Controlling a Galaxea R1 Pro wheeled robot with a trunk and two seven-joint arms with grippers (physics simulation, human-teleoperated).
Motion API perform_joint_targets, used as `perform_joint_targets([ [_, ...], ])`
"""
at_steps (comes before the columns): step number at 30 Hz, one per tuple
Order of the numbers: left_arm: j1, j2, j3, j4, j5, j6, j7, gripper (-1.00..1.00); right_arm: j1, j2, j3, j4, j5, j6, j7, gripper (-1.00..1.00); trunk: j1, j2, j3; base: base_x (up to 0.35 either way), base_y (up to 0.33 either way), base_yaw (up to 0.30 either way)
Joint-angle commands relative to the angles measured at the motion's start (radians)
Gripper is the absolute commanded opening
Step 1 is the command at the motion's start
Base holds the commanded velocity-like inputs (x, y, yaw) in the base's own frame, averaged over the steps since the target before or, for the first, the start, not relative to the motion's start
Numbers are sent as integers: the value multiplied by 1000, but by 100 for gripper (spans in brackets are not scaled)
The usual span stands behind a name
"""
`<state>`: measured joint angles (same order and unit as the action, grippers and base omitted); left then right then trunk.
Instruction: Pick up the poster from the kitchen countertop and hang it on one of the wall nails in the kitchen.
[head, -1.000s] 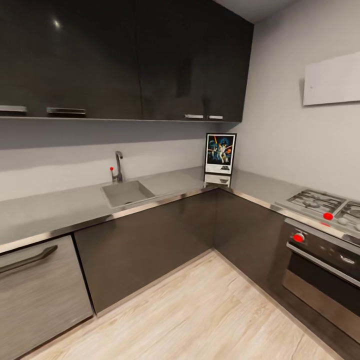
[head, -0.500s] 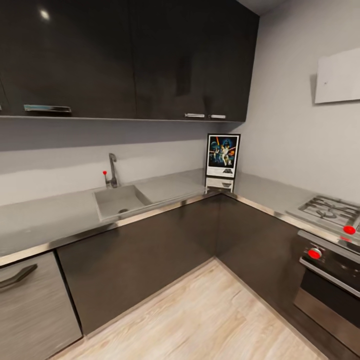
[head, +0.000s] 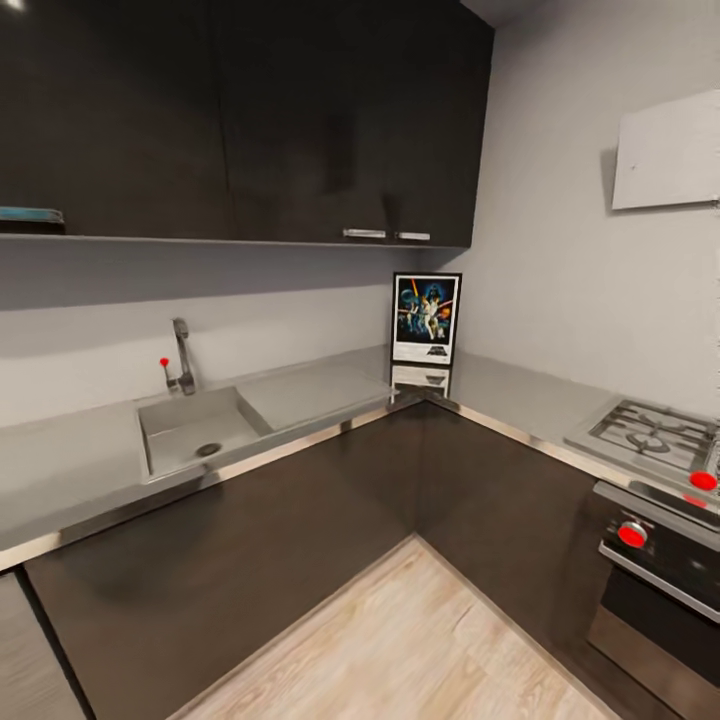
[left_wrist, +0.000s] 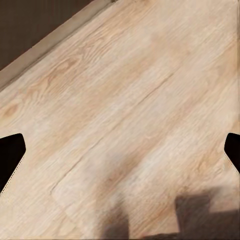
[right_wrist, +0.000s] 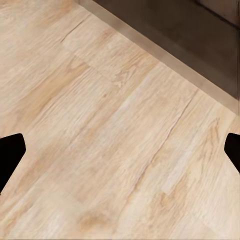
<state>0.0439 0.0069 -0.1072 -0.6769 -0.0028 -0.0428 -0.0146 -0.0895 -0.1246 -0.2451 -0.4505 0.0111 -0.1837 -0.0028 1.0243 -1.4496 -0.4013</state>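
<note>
The poster (head: 427, 318) stands upright in the far corner of the kitchen countertop (head: 320, 385), leaning against the wall, with its reflection on the grey surface below it. It has a black frame, a white border and dark blue artwork. Both arms hang low over the pale wood floor, far from the poster. My left gripper (left_wrist: 122, 152) is open, its dark fingertips (left_wrist: 11, 152) spread wide with nothing between them. My right gripper (right_wrist: 122, 152) is open the same way above the floor beside a dark cabinet base (right_wrist: 170, 30).
A sink (head: 190, 435) with a tap (head: 181, 357) is set in the left run of the worktop. A gas hob (head: 650, 435) and an oven with red knobs (head: 632, 535) are on the right. Dark wall cabinets (head: 300, 120) hang overhead, and a white panel (head: 665, 150) is on the right wall.
The whole picture has shifted: the camera has come closer to the corner and turned, so the sink and dishwasher front slid left. The poster has stayed in its place.
</note>
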Motion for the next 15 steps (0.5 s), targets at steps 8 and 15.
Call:
perform_joint_targets([
  [8, 0, 0, -2, -1, 0, -2, -1, 100, -1, 0, -2, 1, 1, -3, 0, 100, 1, 0, 8, 336, 0, -199],
  [15, 0, 1, -2, -1, 0, -2, -1, 100, -1, 0, -2, 1, 1, -3, 0, 100, 1, 0, 16, 310, 0, -200],
])
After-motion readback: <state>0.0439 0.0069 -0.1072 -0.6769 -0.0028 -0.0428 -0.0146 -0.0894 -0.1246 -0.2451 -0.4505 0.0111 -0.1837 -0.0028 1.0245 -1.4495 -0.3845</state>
